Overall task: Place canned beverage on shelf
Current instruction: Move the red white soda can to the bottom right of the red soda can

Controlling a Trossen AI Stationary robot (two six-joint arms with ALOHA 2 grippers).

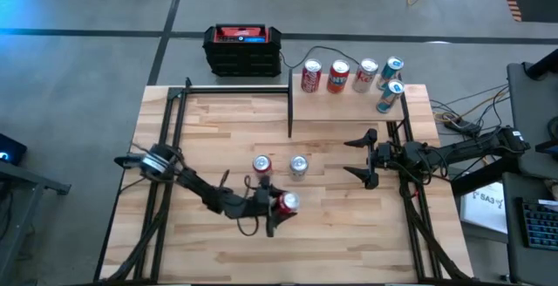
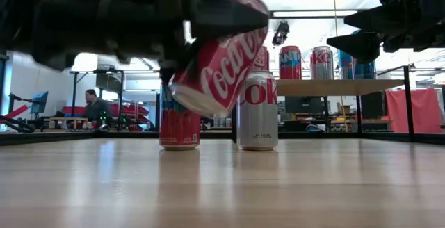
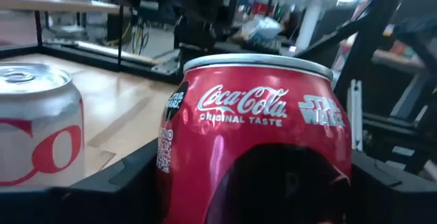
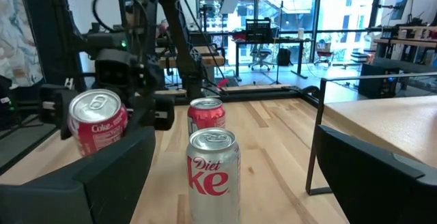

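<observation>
Near the table's (image 1: 209, 242) middle, left hand (image 1: 277, 207) clamped on a red Coke can (image 1: 286, 202), fingers at either side of the body. Can is off the table, tilted: in the low view its long axis leans well off vertical, top end higher than base (top faces up toward the overhead camera too). Left wrist view shows the can's top rim and logo close up, a dark finger (image 3: 102, 183) at each flank.

Two cans stand upright on the table just behind the held one: a red can (image 1: 261, 165) and a silver Diet Coke (image 1: 298, 166), near each other, not touching.

Right hand (image 1: 364, 157) hovers at the right side of the table, fingers spread wide, holding nothing, pointing toward the standing cans.

Shelf (image 1: 349, 112) at the back right, five upright cans (image 1: 338, 76), four in a row along its far edge and one in front of the right-end one.

A black-and-red box (image 1: 243, 49) sits beyond the table.
</observation>
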